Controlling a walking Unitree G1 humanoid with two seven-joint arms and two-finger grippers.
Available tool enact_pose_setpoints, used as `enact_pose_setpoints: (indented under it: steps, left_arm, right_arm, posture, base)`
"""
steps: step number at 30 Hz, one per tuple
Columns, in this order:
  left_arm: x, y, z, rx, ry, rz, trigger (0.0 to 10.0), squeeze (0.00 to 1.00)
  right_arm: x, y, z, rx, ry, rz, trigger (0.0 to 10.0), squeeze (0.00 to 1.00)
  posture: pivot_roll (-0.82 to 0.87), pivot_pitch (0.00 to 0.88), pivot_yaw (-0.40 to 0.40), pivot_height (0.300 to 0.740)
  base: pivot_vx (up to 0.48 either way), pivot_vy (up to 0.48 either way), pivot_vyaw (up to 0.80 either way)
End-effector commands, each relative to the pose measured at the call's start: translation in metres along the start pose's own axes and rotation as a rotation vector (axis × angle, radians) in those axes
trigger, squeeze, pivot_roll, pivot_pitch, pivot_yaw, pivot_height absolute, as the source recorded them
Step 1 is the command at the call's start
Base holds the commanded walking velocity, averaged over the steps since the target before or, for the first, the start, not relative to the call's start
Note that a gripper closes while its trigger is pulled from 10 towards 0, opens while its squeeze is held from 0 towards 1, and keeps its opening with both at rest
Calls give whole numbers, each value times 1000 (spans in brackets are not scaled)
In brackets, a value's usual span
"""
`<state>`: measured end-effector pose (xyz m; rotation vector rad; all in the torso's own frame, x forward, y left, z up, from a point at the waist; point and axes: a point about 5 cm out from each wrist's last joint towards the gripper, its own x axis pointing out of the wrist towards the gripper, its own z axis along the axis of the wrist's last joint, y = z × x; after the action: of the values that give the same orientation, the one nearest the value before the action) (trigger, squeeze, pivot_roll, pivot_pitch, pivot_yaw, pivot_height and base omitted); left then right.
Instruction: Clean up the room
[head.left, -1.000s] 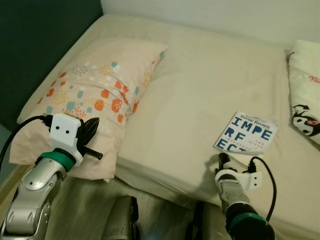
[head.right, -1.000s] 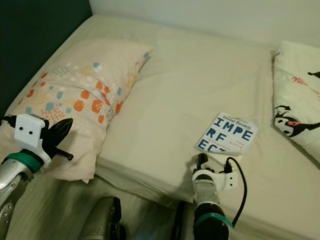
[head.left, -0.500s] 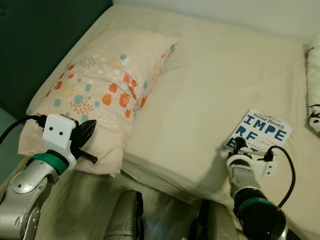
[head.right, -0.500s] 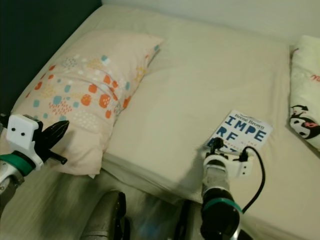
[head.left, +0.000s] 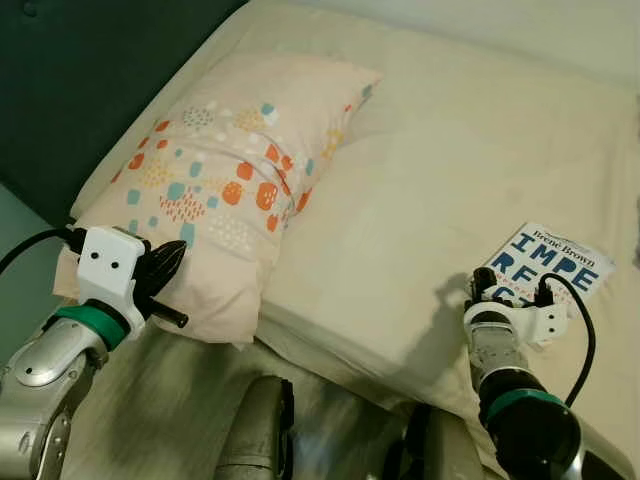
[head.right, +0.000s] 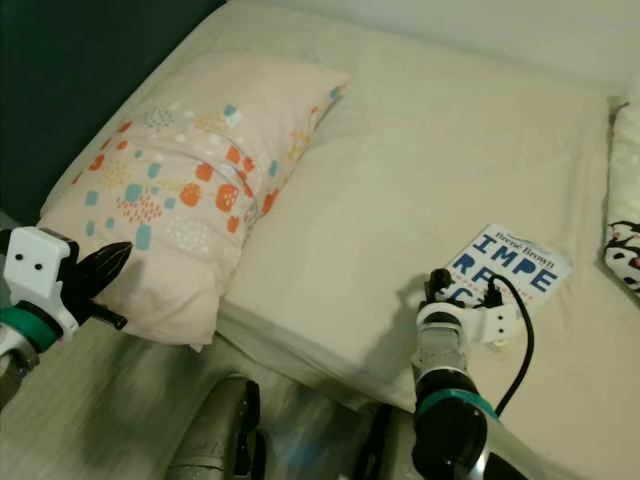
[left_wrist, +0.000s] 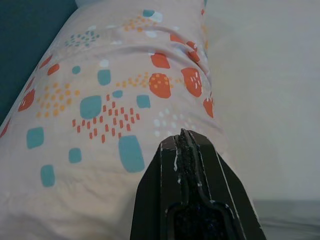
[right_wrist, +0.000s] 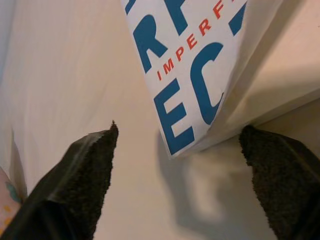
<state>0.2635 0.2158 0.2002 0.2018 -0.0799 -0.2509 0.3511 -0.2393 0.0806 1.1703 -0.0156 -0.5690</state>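
Grippers first, being nearest the robot's body: the right gripper (right_wrist: 180, 150) sits low at about five o'clock in the head views, its two black fingers (right_wrist: 82, 175) spread wide with the near corner of the book (head.left: 545, 268) lying between them but touching neither pad. The book, white cover with large blue letters, lies flat on the cream bed (head.left: 420, 180) just beyond the gripper, toward four o'clock, one corner pointing back at the wrist. The left gripper (left_wrist: 186, 150) hovers at about eight o'clock, its fingers pressed together with nothing between them, its tips close to the near edge of the patterned pillow (head.left: 220, 190); I cannot tell whether they touch the fabric. The pillow runs from there up toward eleven o'clock, lying along the dark headboard side of the bed. Judgement on risk: the book is thin and flat on a soft sheet, so a closing pinch on the corner alone could catch only the cover, letting the pages fan open or the book swing and drop on lift. If the fingers press down first, they may gather bedsheet along with the book, or push the corner away across the fabric instead of getting under it. The cable looped by the right wrist could also brush the book. Further off, at about three o'clock by the frame edge, a white cushion (head.right: 625, 215) lies well apart.
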Motion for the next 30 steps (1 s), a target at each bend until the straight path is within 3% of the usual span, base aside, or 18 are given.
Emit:
enact_pose_setpoints:
  steps: [1, 2, 4, 26, 30]
  left_arm:
    - [-4, 0, -4, -5, 26, -2, 10000, 0]
    - [-4, 0, -4, -4, 28, -2, 10000, 0]
    - [-5, 1, -4, -1, 32, -1, 10000, 0]
    - [-5, 6, -5, 14, 53, 7, 10000, 0]
    - [-5, 7, -6, 16, 57, 9, 10000, 0]
  right_arm:
    - [-2, -9, -2, -15, 7, -29, 2078, 0]
    - [-2, -10, -2, -16, 5, -35, 510, 0]
    - [-3, -13, -2, -16, 3, -43, 0, 0]
    - [-4, -23, 3, -42, -17, -74, 0, 0]
    - [-3, -23, 8, -83, -29, -81, 0, 0]
  posture:
    - [406, 269, 117, 615]
    - [406, 269, 117, 615]
    - [407, 268, 120, 615]
    - [414, 269, 130, 615]
    - [413, 268, 132, 615]
  base:
    - [0, 0, 0]
    - [0, 0, 0]
    - [0, 0, 0]
    - [0, 0, 0]
    - [0, 0, 0]
